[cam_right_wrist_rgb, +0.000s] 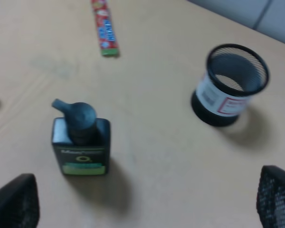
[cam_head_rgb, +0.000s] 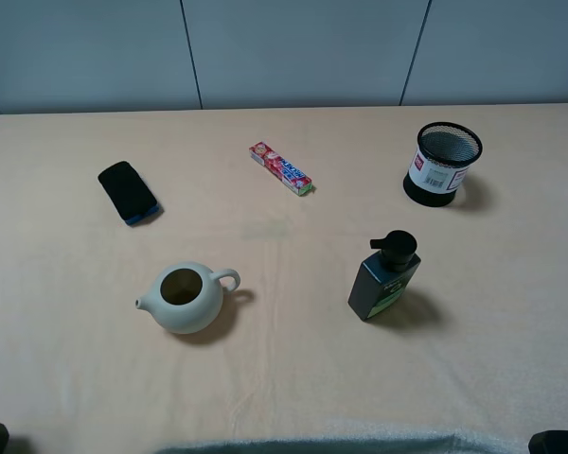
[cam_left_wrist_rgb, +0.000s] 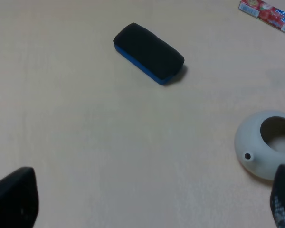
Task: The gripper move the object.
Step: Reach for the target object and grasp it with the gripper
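**Bottle upright ahead of the open right jaws, not yet held**

The bottle stands on the worktop. It is ahead of the right gripper and outside the jaws, off-centre toward one finger.

Handling, by guess:
- Stiff plastic with smooth flat sides, so it may be slippery.
- I cannot tell how full it is, so its weight is unknown.
- It is tall on a small base and would tip if bumped high up.
- Best hold is low to mid body, across the two narrow sides. Avoid the pump, which may give or turn.

The long axis is vertical. The broad face with the green label is turned toward the right jaws. The nozzle points away from them and sideways, toward the teapot's side.

The right jaws are spread wide with nothing between them. The mesh cup is farther ahead, toward the other finger and well apart from the bottle.

The left gripper also has its jaws wide apart and empty. The teapot is just ahead of one left finger. A black-and-blue block lies farther ahead. The bottle does not show in that view.
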